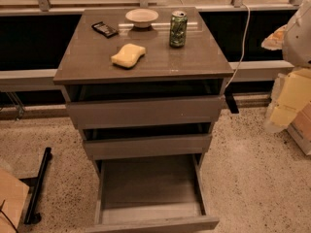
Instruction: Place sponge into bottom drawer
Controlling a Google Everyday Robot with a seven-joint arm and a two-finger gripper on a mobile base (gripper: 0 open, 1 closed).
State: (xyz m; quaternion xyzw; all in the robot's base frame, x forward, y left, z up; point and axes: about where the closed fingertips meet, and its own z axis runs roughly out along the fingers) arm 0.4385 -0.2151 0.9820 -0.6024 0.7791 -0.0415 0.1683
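The pale yellow sponge [128, 55] lies flat on the grey-brown cabinet top [194, 57], left of centre, with nothing touching it. The bottom drawer [150, 186] is pulled out wide and its flat grey base is bare. My gripper [287, 103] hangs at the right edge of the view, well above the height of the cabinet top. It is well to the right of the sponge and higher than it, and it holds nothing that I can see.
A green can [178, 28] stands at the back right of the top, a white bowl [142, 17] at the back centre, and a small dark packet [105, 29] at the back left. The top drawer [146, 111] and middle drawer [147, 146] stick out slightly. A white cable [241, 42] hangs to the right.
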